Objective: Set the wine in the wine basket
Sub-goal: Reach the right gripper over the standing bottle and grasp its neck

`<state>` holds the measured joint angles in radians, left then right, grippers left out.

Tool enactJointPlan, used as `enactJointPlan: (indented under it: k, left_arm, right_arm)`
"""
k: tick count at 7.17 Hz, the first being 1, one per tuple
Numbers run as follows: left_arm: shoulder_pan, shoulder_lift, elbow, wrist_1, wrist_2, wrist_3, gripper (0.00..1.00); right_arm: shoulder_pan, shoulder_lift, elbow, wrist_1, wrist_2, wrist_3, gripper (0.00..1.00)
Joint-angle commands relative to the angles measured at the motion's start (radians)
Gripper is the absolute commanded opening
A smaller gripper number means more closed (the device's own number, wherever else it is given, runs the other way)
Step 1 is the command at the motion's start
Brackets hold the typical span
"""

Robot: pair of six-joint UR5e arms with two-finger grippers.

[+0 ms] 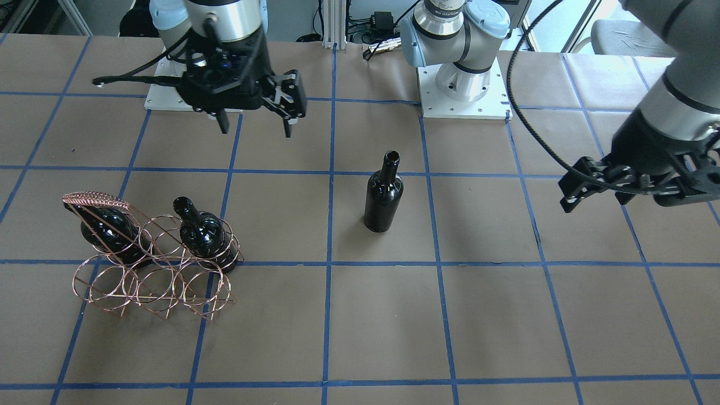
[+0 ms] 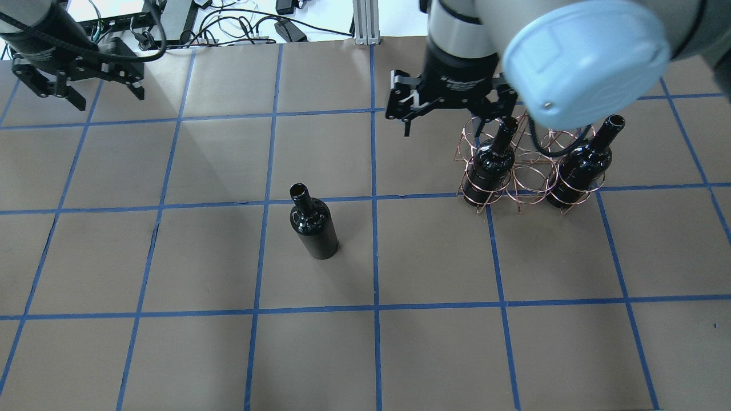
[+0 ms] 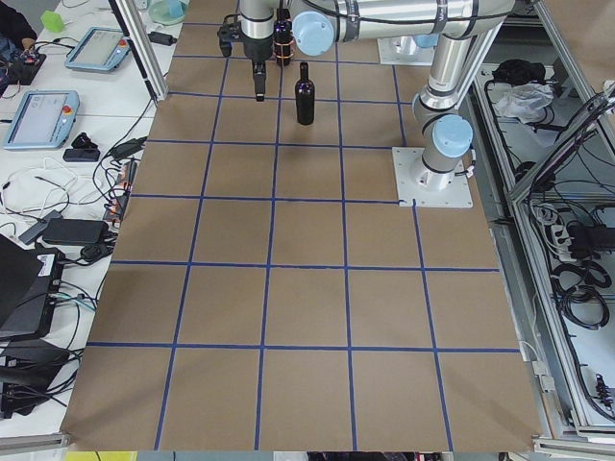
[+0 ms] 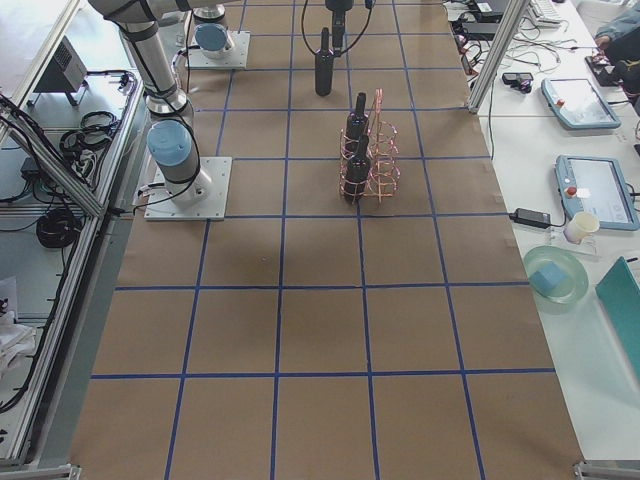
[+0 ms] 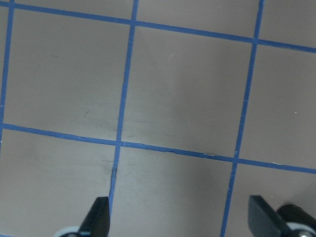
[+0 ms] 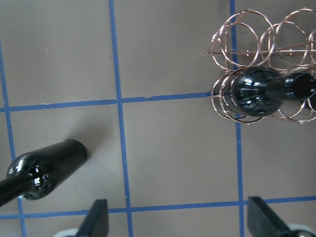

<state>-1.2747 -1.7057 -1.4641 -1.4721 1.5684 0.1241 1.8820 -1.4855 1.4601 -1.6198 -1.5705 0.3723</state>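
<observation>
Wine (image 1: 383,194), a single dark glossy bottle with its mouth uncovered, stands upright on the counter (image 1: 394,315) near the middle, well apart from the wine basket (image 1: 147,270). The basket sits toward the robot's right side. Two basketed bottles (image 1: 205,233) (image 1: 107,228) occupy the end rings of its row nearer the robot.

From the front, the coiled handle (image 1: 95,198) crosses the neck of the farther basketed bottle and hides it. From overhead, the right arm's pale blue joint cap (image 2: 582,54) covers the basket's far part, and the handle cannot be made out there.

The right tool (image 1: 256,128) hangs above the counter near the basket's robot-side end, its fingers spread wide and holding nothing. Its wrist camera cuts the loose bottle off at the frame's left edge and the basket at the right edge, so only one basketed bottle shows.

The left tool (image 2: 107,94) hovers high over the left side of the counter, released, with its fingers apart. Its wrist camera shows brown counter, blue tape lines (image 5: 123,98) and part of the loose bottle. In the side views the tools are too small to judge.
</observation>
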Motion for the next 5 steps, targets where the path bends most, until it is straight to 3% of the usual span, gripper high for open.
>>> enactJointPlan:
  k: [1, 3, 5]
  left_arm:
    - [0.067, -0.009, -0.012, 0.004, 0.004, 0.061, 1.00]
    - [0.067, -0.020, -0.025, 0.010, 0.004, 0.062, 1.00]
    - [0.067, -0.022, -0.027, 0.009, -0.004, 0.062, 1.00]
  right_arm:
    - [0.159, 0.066, -0.007, -0.095, 0.000, 0.173, 1.00]
    - [0.251, 0.172, -0.041, -0.146, -0.032, 0.275, 1.00]
    - [0.262, 0.211, -0.049, -0.166, -0.031, 0.274, 1.00]
